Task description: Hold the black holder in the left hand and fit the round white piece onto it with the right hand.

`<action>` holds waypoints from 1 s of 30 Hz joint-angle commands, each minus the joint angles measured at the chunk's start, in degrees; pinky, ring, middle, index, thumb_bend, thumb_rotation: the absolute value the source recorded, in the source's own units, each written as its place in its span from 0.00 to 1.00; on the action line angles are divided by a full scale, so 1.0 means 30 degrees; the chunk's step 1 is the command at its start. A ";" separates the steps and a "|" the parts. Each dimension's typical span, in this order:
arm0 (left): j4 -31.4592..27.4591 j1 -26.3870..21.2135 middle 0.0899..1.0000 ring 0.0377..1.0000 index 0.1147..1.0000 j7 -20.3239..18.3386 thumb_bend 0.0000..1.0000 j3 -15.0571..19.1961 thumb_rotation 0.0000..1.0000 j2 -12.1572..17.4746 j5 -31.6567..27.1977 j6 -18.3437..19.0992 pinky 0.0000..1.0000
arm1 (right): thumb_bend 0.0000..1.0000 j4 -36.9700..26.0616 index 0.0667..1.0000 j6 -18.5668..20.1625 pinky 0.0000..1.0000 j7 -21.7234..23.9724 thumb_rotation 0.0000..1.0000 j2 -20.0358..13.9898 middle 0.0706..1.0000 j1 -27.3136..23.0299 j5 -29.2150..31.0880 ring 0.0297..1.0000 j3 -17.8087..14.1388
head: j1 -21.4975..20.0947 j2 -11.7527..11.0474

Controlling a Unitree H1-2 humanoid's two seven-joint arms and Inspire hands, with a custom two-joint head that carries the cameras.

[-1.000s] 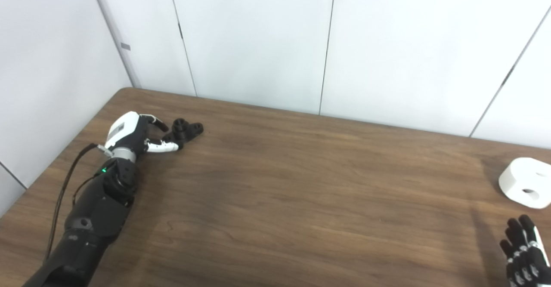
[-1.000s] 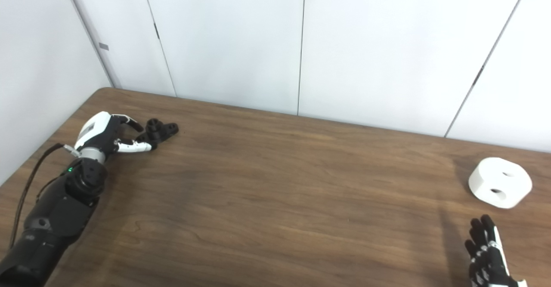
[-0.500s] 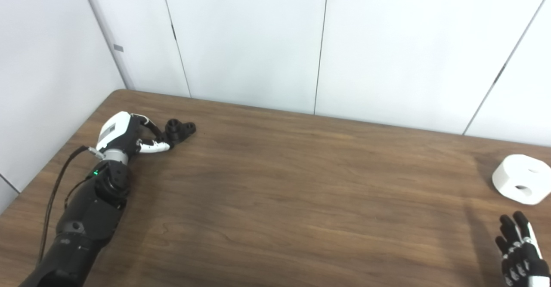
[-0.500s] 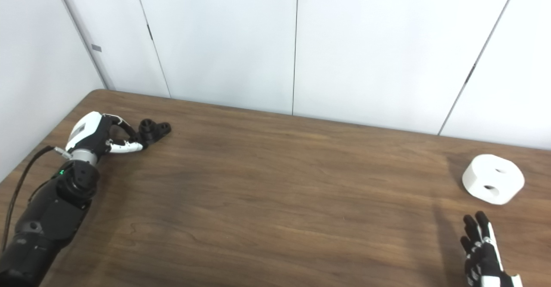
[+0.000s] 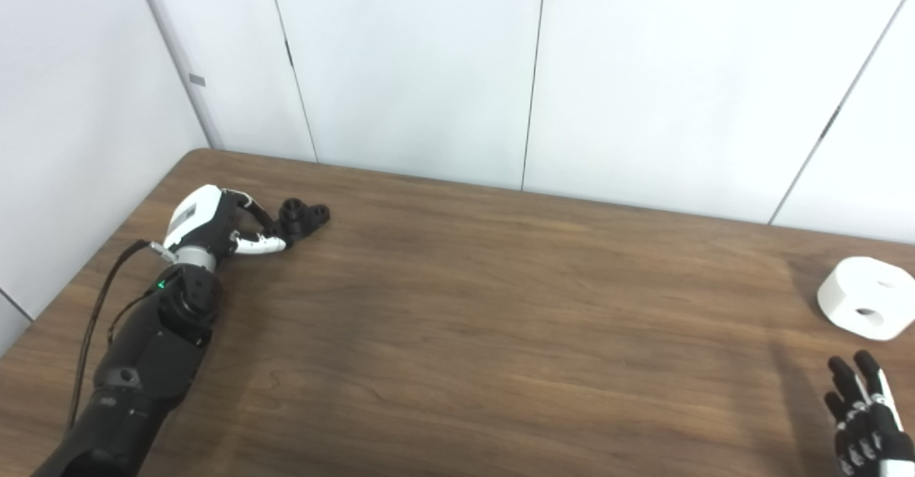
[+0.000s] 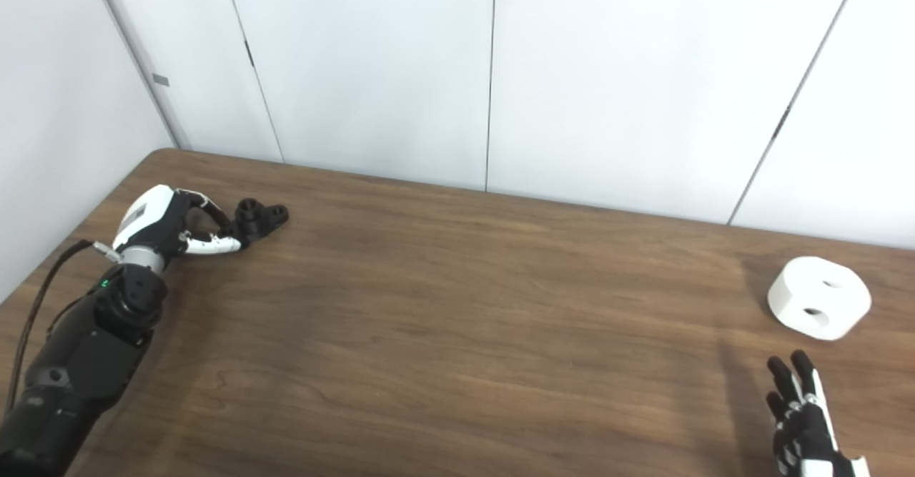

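— Across the brown wooden table [image 5: 457,334], what do you record?

— I log the left hand [image 5: 214,221] at the far left corner, fingers curled around the near end of the black holder [image 5: 300,217]. The holder rests on the wood; whether the grip is firm, I cannot tell.

— And the other side?

— The round white piece [image 6: 819,297] sits on the table at the far right, untouched. My right hand [image 6: 804,423] is near it at the bottom edge, fingers straight and apart, holding nothing.
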 commanded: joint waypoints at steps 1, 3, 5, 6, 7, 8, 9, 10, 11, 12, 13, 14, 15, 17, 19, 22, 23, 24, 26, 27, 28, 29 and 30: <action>-0.0739 -0.0143 0.79 0.89 0.42 -0.0645 0.52 -0.0203 0.04 0.0510 -0.0162 -0.0006 0.82 | 0.61 0.1054 1.00 -0.0410 1.00 -0.0020 1.00 0.0492 0.96 0.2147 0.0233 1.00 0.0380 | 0.0024 0.0019; -0.1119 -0.0009 0.79 0.89 0.42 -0.0901 0.52 -0.0236 0.04 0.0541 -0.0147 0.0149 0.82 | 0.61 0.1038 0.99 -0.0370 1.00 -0.0021 1.00 0.0511 0.96 0.2165 0.0301 1.00 0.0367 | 0.0024 0.0019; -0.1521 0.0131 0.79 0.89 0.42 -0.1206 0.52 -0.0328 0.05 0.0614 -0.0081 0.0249 0.82 | 0.60 0.0941 0.99 -0.0244 1.00 -0.0028 1.00 0.0544 0.96 0.2187 0.0400 1.00 0.0359 | 0.0015 0.0072; -0.1793 0.0219 0.80 0.89 0.42 -0.1409 0.52 -0.0376 0.05 0.0660 -0.0075 0.0296 0.81 | 0.60 0.0882 0.99 -0.0212 1.00 -0.0038 1.00 0.0563 0.95 0.2195 0.0410 1.00 0.0368 | -0.0009 0.0138; -0.2059 0.0317 0.80 0.89 0.42 -0.1568 0.52 -0.0431 0.05 0.0694 -0.0063 0.0296 0.79 | 0.59 0.0832 0.98 -0.0173 1.00 -0.0052 1.00 0.0570 0.95 0.2204 0.0389 1.00 0.0380 | -0.0009 0.0138; -0.2312 0.0415 0.80 0.88 0.42 -0.1690 0.52 -0.0480 0.05 0.0720 -0.0057 0.0282 0.78 | 0.59 0.0792 0.99 -0.0143 1.00 -0.0082 1.00 0.0577 0.95 0.2213 0.0318 1.00 0.0395 | -0.0037 0.0175; -0.2590 0.0519 0.80 0.88 0.42 -0.1823 0.52 -0.0537 0.05 0.0739 -0.0057 0.0293 0.77 | 0.59 0.0755 0.99 -0.0123 1.00 -0.0124 1.00 0.0599 0.96 0.2219 0.0246 1.00 0.0407 | -0.0056 0.0184; -0.2828 0.0611 0.81 0.89 0.42 -0.1921 0.52 -0.0577 0.05 0.0747 -0.0047 0.0286 0.77 | 0.59 0.0749 0.99 -0.0139 1.00 -0.0167 1.00 0.0628 0.95 0.2213 0.0174 1.00 0.0413 | -0.0082 0.0185; -0.3046 0.0703 0.81 0.89 0.42 -0.2002 0.52 -0.0596 0.05 0.0740 -0.0038 0.0286 0.79 | 0.59 0.0783 0.99 -0.0194 1.00 -0.0187 1.00 0.0645 0.95 0.2202 0.0108 1.00 0.0428 | -0.0153 0.0171; -0.3290 0.0810 0.81 0.90 0.42 -0.2075 0.52 -0.0607 0.05 0.0721 -0.0041 0.0295 0.80 | 0.59 0.0871 0.98 -0.0337 1.00 -0.0168 1.00 0.0647 0.95 0.2182 0.0083 1.00 0.0445 | -0.0206 0.0166; -0.3443 0.0879 0.82 0.91 0.42 -0.2122 0.52 -0.0605 0.05 0.0704 -0.0039 0.0303 0.82 | 0.60 0.0937 0.98 -0.0438 1.00 -0.0149 1.00 0.0643 0.95 0.2168 0.0072 1.00 0.0457 | -0.0206 0.0166; -0.3661 0.0980 0.82 0.91 0.42 -0.2173 0.52 -0.0605 0.05 0.0670 -0.0057 0.0348 0.82 | 0.60 0.0986 0.98 -0.0517 1.00 -0.0170 1.00 0.0665 0.95 0.2154 0.0025 1.00 0.0461 | -0.0273 0.0161; -0.3852 0.1093 0.82 0.92 0.42 -0.2190 0.52 -0.0637 0.05 0.0661 -0.0054 0.0242 0.84 | 0.60 0.0989 0.98 -0.0556 1.00 -0.0202 1.00 0.0694 0.95 0.2149 -0.0027 1.00 0.0466 | -0.0304 0.0205; -0.4049 0.1271 0.82 0.92 0.42 -0.2216 0.52 -0.0695 0.05 0.0700 -0.0068 -0.0195 0.84 | 0.61 0.0971 0.98 -0.0610 1.00 -0.0242 1.00 0.0746 0.94 0.2145 -0.0085 0.99 0.0477 | -0.0376 0.0237; -0.4315 0.1511 0.82 0.93 0.42 -0.2256 0.52 -0.0722 0.05 0.0695 -0.0145 -0.0678 0.86 | 0.61 0.0988 0.97 -0.0725 1.00 -0.0235 1.00 0.0770 0.94 0.2122 -0.0093 0.98 0.0492 | -0.0425 0.0319; -0.5181 0.1910 0.82 0.93 0.42 -0.2316 0.52 -0.0846 0.05 0.0514 0.0165 -0.0524 0.87 | 0.62 0.0883 0.97 -0.0579 1.00 -0.0318 1.00 0.0843 0.94 0.2124 -0.0182 0.98 0.0532 | -0.0489 0.0453; -0.5585 0.2076 0.82 0.93 0.42 -0.2347 0.52 -0.0897 0.05 0.0391 0.0240 -0.0416 0.88 | 0.63 0.0859 0.97 -0.0504 1.00 -0.0360 1.00 0.0866 0.94 0.2124 -0.0222 0.98 0.0541 | -0.0511 0.0521; -0.5925 0.2229 0.82 0.93 0.42 -0.2353 0.52 -0.0954 0.05 0.0269 0.0307 -0.0372 0.88 | 0.63 0.0842 0.97 -0.0458 1.00 -0.0394 1.00 0.0888 0.94 0.2120 -0.0225 0.98 0.0545 | -0.0511 0.0521; -0.6314 0.2480 0.82 0.93 0.42 -0.2283 0.52 -0.1119 0.05 0.0088 0.0444 -0.0642 0.86 | 0.63 0.0865 0.97 -0.0465 1.00 -0.0424 1.00 0.0914 0.94 0.2075 -0.0218 0.99 0.0569 | -0.0656 0.0581; -0.6401 0.2570 0.82 0.92 0.42 -0.2257 0.52 -0.1192 0.05 0.0009 0.0534 -0.0782 0.86 | 0.64 0.0900 0.97 -0.0529 1.00 -0.0440 1.00 0.0926 0.94 0.2042 -0.0217 0.99 0.0570 | -0.0656 0.0581; -0.6490 0.2666 0.82 0.92 0.42 -0.2249 0.52 -0.1262 0.05 -0.0079 0.0625 -0.0872 0.85 | 0.64 0.0960 0.96 -0.0617 1.00 -0.0475 1.00 0.0944 0.94 0.2005 -0.0281 0.99 0.0577 | -0.0724 0.0537; -0.6588 0.2795 0.83 0.92 0.42 -0.2164 0.52 -0.1338 0.05 -0.0200 0.0699 -0.1081 0.85 | 0.64 0.0997 0.96 -0.0676 1.00 -0.0534 1.00 0.0975 0.93 0.1981 -0.0374 0.98 0.0583 | -0.0757 0.0576; -0.6682 0.2929 0.82 0.92 0.42 -0.2073 0.52 -0.1417 0.05 -0.0306 0.0777 -0.1331 0.83 | 0.64 0.1006 0.96 -0.0691 1.00 -0.0573 1.00 0.0988 0.93 0.1981 -0.0445 0.97 0.0594 | -0.0757 0.0576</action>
